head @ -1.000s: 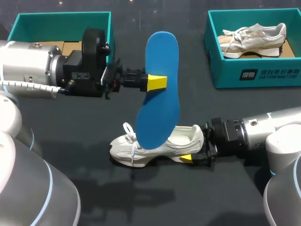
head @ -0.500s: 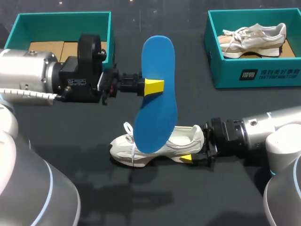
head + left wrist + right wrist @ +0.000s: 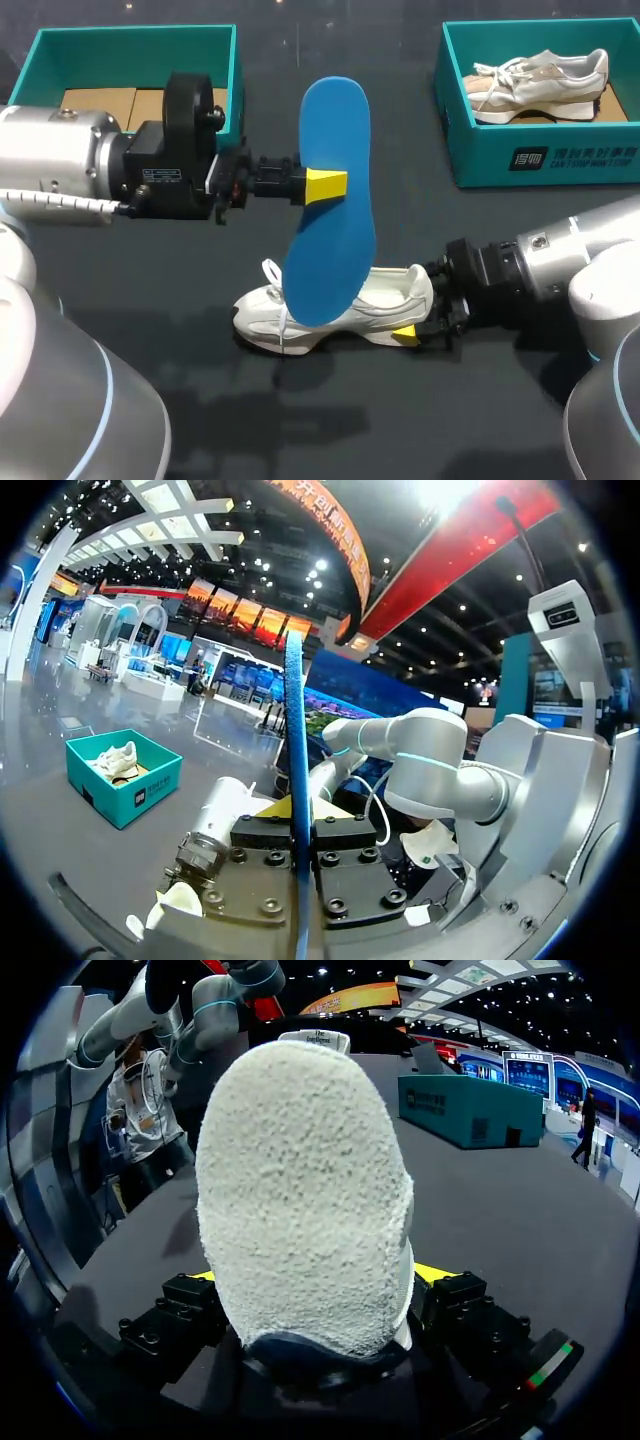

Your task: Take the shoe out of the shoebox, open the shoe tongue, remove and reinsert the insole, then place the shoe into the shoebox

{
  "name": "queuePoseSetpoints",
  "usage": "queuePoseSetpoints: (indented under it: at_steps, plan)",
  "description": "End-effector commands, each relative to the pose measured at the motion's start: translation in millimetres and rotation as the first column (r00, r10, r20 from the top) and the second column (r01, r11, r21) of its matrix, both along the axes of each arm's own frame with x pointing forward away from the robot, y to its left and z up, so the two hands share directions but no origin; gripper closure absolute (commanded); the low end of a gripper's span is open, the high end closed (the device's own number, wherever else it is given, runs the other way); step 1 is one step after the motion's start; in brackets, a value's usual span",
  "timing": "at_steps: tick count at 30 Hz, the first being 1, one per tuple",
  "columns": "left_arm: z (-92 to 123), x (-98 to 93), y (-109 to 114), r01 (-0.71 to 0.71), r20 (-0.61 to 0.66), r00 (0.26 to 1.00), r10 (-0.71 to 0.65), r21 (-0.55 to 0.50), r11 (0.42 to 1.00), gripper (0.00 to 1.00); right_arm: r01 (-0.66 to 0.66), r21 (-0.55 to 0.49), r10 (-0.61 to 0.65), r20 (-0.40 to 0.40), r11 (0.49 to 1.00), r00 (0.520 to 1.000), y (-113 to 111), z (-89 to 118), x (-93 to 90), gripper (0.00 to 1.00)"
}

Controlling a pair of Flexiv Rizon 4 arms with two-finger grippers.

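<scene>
Toward the table's near edge, the white shoe (image 3: 330,305) rests on its sole, heel clamped in the right gripper (image 3: 418,318). Above it, the left gripper (image 3: 325,185) pinches the blue insole (image 3: 340,240) upright. At the far corners sit the left box (image 3: 130,40) and the right box (image 3: 540,155), which holds another shoe (image 3: 540,85).

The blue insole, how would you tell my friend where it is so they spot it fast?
Start at the dark table and look at its middle, where the left gripper holds something up above the white shoe. That is the blue insole: the only flat, bright blue, foot-shaped thing there.
</scene>
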State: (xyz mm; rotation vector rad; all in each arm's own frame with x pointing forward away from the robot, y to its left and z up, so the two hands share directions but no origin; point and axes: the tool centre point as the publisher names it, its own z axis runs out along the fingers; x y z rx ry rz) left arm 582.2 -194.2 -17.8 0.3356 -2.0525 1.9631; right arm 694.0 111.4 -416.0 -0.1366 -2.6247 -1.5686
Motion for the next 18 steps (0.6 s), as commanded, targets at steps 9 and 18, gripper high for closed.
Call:
queuePoseSetpoints:
  at_steps: [9,18]
  plan:
    - [-1,-0.3,-1,0.0,0.0,1.0,0.0,-0.002,1.0,1.0,-0.021,-0.424,-0.013,-0.075,0.905,0.997,-28,43,-1.5,0.0]
    - [-1,-0.3,-1,0.0,0.0,1.0,0.0,-0.002,1.0,1.0,-0.074,-0.707,-0.029,-0.133,0.703,0.991,-33,75,-6.5,0.0]
